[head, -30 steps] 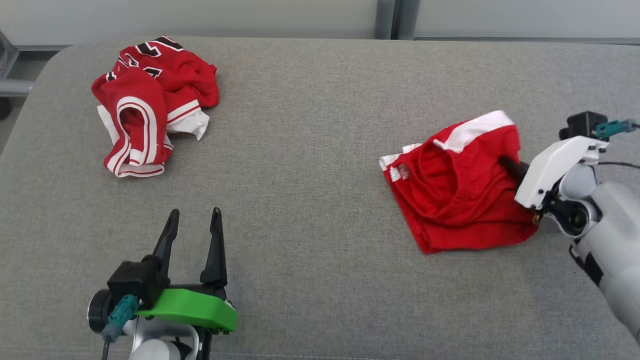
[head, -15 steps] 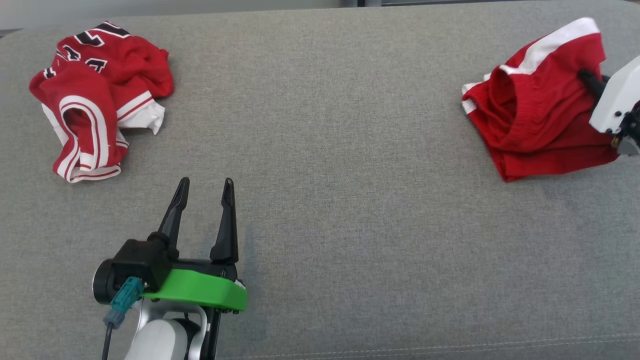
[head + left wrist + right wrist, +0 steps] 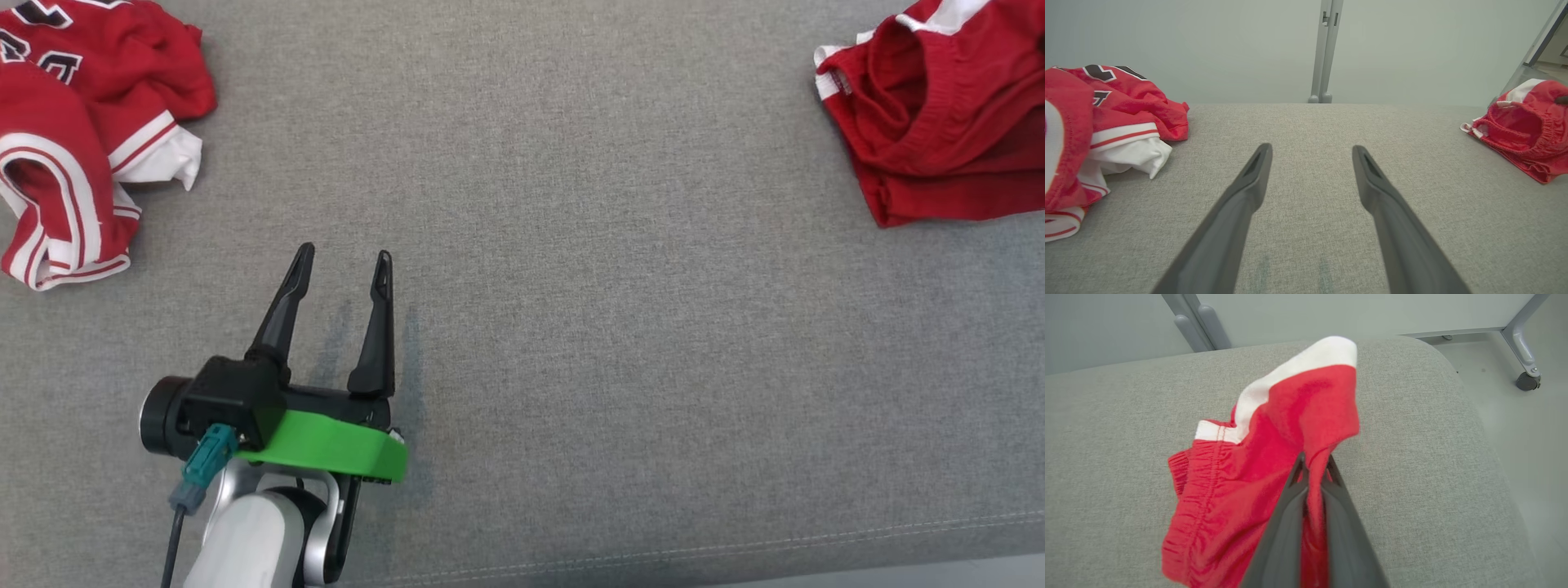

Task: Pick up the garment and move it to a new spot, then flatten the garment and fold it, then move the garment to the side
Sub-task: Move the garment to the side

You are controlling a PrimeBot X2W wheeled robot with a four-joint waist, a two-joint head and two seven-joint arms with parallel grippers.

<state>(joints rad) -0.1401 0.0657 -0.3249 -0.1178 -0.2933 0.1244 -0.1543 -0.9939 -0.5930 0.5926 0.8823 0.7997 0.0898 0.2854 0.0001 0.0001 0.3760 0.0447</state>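
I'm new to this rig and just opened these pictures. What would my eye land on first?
The red shorts with white trim, at the head view's upper right, come first; the right wrist view shows a fold of them pinched in the shut right pincer. Next come the crumpled red jersey with black numerals at upper left, and the open left pincer at lower left over the grey cushion.

Matt red cloth shorts (image 3: 1241, 473) lie on a coarse-woven grey fabric cushion (image 3: 571, 286).

Two garments (jersey (image 3: 73, 98), shorts (image 3: 939, 106)), two pincers (left pincer (image 3: 344, 253), right pincer (image 3: 1314, 457)), one grey cushion (image 3: 612, 327).
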